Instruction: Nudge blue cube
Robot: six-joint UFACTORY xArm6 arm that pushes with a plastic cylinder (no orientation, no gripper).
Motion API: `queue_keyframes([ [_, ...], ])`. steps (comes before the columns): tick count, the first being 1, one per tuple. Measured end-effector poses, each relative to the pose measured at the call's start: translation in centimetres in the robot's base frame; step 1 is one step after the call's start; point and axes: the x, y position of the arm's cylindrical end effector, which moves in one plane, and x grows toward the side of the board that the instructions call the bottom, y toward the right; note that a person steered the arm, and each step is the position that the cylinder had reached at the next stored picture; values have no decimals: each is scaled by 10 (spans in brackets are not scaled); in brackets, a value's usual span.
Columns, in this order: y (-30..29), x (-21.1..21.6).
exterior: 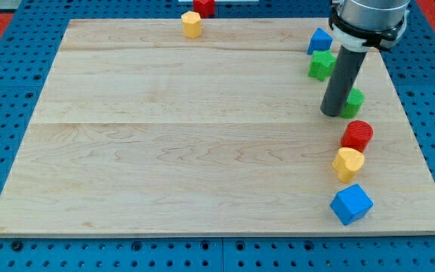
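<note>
The blue cube [351, 204] lies near the view's bottom right corner of the wooden board [187, 136]. My tip [331, 113] stands at the view's right, well above the cube toward the view's top. Between them lie a red cylinder [357, 135] and a yellow block [348, 163]. A green block [353, 100] sits right beside the rod, partly hidden behind it.
A green star-shaped block [322, 65] and a blue triangular block [319, 40] lie at the view's top right. A yellow hexagonal block [192, 24] and a red block [204, 6] sit at the view's top edge. The board's right edge is close to the cube.
</note>
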Motion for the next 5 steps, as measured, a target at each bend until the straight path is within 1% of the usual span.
queue_keyframes([
  [1, 29, 0],
  [2, 26, 0],
  [3, -10, -2],
  [5, -44, -2],
])
